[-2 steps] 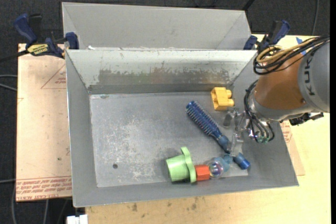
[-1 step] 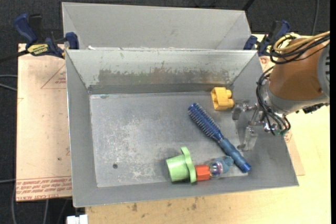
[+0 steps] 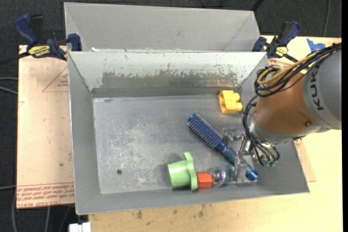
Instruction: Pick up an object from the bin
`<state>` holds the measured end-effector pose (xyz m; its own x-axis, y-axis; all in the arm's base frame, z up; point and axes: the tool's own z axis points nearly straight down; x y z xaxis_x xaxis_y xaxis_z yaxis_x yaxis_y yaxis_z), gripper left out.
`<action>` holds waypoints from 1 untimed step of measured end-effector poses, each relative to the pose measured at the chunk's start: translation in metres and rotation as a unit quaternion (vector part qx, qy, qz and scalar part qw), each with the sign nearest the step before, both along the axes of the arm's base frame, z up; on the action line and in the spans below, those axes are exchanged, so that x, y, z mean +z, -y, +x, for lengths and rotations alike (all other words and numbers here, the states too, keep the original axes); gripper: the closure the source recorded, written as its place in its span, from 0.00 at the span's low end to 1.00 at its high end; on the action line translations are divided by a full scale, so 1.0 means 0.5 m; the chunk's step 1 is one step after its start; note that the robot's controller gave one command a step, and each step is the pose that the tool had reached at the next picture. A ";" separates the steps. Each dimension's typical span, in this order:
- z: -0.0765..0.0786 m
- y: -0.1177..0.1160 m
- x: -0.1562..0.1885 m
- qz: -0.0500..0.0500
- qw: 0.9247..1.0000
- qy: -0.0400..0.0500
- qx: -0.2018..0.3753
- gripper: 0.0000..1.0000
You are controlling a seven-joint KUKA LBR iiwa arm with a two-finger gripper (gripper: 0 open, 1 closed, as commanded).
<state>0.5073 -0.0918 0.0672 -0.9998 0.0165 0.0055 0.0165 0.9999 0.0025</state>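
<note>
My gripper (image 3: 242,162) is low in the bin's front right corner, below the orange-brown wrist cover. It sits right over the handle end of a blue hairbrush (image 3: 211,136), which lies slanted from the middle of the bin down to the front right. The handle's tip pokes out just past the gripper. A green plastic cylinder with a flange and an orange end piece (image 3: 185,172) lies on its side to the gripper's left, along the front wall. A yellow block (image 3: 230,101) rests behind the gripper, near the back wall.
The arm and its cables cover the bin's right wall. A small clear, shiny piece (image 3: 219,175) lies between the orange end piece and the gripper. The left half of the bin floor is bare metal.
</note>
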 end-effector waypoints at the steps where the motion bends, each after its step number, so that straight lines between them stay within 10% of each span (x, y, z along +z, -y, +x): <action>1: 0.005 0.004 0.005 -0.001 1.000 0.004 -0.002 1.00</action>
